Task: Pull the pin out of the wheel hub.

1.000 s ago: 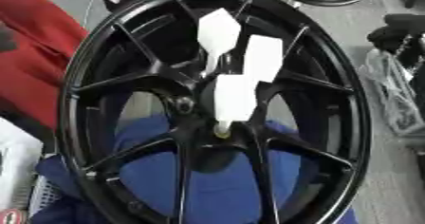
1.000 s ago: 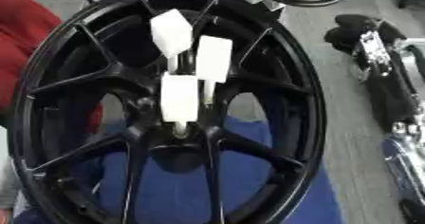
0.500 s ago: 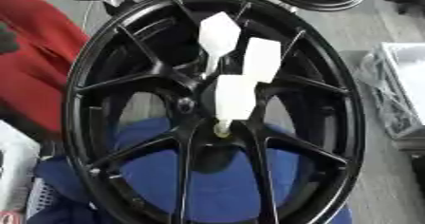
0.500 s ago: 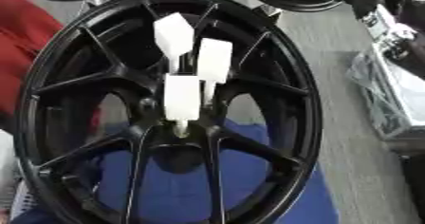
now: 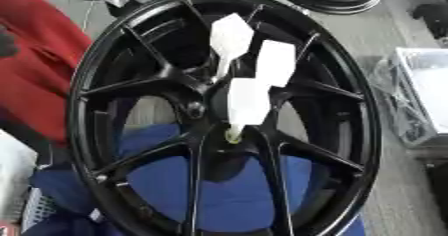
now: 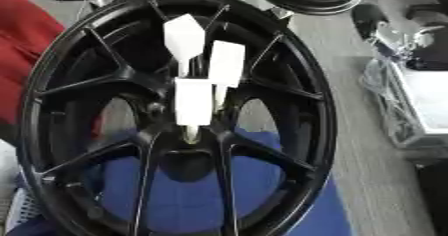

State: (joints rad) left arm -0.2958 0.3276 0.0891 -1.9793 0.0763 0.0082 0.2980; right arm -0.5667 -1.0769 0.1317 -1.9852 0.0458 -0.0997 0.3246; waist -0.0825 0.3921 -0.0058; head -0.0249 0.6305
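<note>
Left eye view shows me the black wheel (image 5: pixel 223 115) standing over blue cloth (image 5: pixel 219 190), three white pins (image 5: pixel 248 101) seated around its hub (image 5: pixel 219 112), the lowest pointing down, while my right hand appears at the upper right, its fingers open.

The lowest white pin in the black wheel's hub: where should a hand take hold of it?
Probably on the lowest white pin's broad flat head, pinched across its two faces from the camera's side. It stands proud of the black spoked wheel's hub, while its thin stem is buried among spokes.
</note>
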